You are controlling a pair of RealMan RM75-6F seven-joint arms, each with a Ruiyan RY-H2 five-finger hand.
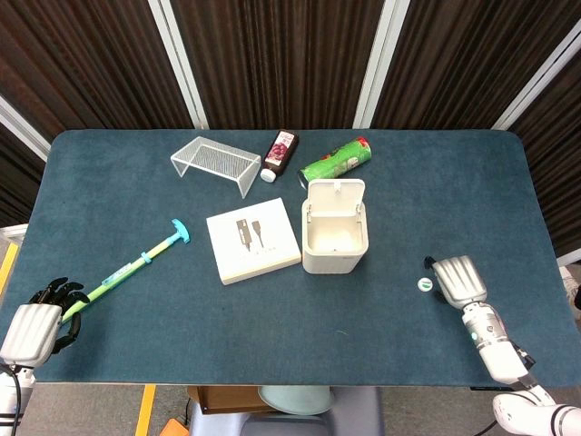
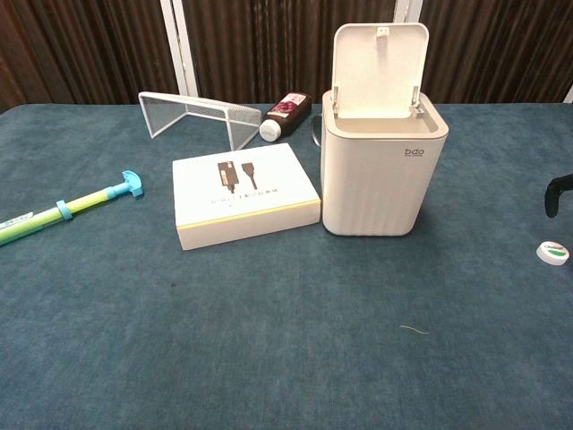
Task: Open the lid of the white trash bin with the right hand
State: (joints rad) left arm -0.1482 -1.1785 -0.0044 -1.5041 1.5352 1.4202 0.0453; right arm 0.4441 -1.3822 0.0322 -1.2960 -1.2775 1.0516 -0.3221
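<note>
The white trash bin stands mid-table with its lid tipped up and back, the inside showing empty. The chest view has the bin straight ahead and the lid upright behind its opening. My right hand hovers low over the table to the right of the bin, well apart from it, holding nothing; only a dark finger of it reaches into the chest view's right edge. My left hand rests at the near left corner with its fingers fanned.
A small white cap lies just left of my right hand. A white box sits left of the bin. Behind are a wire rack, a dark bottle and a green can. A green stick ends by my left hand.
</note>
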